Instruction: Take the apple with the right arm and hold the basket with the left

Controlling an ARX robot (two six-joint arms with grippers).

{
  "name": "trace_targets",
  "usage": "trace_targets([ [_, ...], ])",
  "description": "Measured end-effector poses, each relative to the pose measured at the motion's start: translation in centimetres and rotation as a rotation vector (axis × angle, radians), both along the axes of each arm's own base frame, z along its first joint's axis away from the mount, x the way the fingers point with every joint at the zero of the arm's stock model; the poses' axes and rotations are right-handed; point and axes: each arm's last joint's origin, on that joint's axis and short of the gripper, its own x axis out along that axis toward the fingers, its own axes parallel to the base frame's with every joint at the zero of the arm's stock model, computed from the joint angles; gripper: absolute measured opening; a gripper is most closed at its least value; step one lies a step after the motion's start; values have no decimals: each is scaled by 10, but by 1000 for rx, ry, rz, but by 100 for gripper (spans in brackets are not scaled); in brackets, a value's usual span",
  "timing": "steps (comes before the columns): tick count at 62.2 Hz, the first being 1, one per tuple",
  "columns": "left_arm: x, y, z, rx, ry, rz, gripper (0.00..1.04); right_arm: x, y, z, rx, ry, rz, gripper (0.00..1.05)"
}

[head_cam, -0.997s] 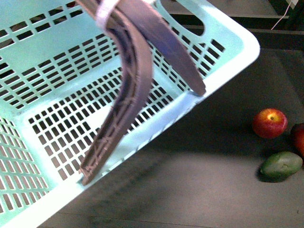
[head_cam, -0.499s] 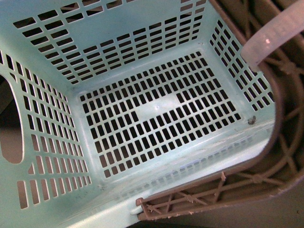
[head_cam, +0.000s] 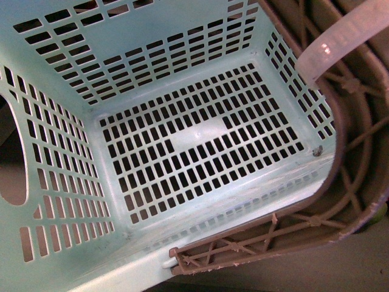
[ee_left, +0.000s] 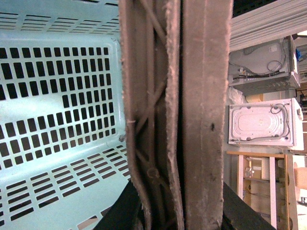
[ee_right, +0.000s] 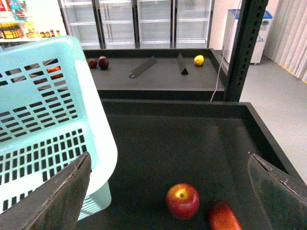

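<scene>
Two brown handles (ee_left: 177, 115) sit pinched in the left claw (ee_left: 177, 215), apparently clenched on them, so the empty basket (head_cam: 194, 137) hangs tilted. Spread wide, the right claw (ee_right: 168, 163) is still short of the apple (ee_right: 183, 200) ahead of it on the counter (ee_right: 192, 139).

In the front view the basket (head_cam: 121, 55) runs off every edge and hides the apple (ee_right: 182, 200) behind it (a green sliver (head_cam: 381, 214) past the brown handles (head_cam: 358, 182) is too little to name). In the left wrist view those handles cover the left gripper (ee_left: 177, 218) except for two dark finger edges. In the right wrist view the darker red fruit (ee_right: 223, 218) is cut off by the picture's edge.
</scene>
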Motion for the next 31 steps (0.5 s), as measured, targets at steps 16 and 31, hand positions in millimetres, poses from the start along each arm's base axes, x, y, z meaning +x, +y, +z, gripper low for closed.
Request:
trace_targets([
  [16, 0, 0, 0, 4, -3, 0, 18, 9, -16, -12, 293, 618, -497, 96],
  [31, 1, 0, 0, 3, 0, -2, 18, 42, -49, -13, 260, 608, -539, 96],
])
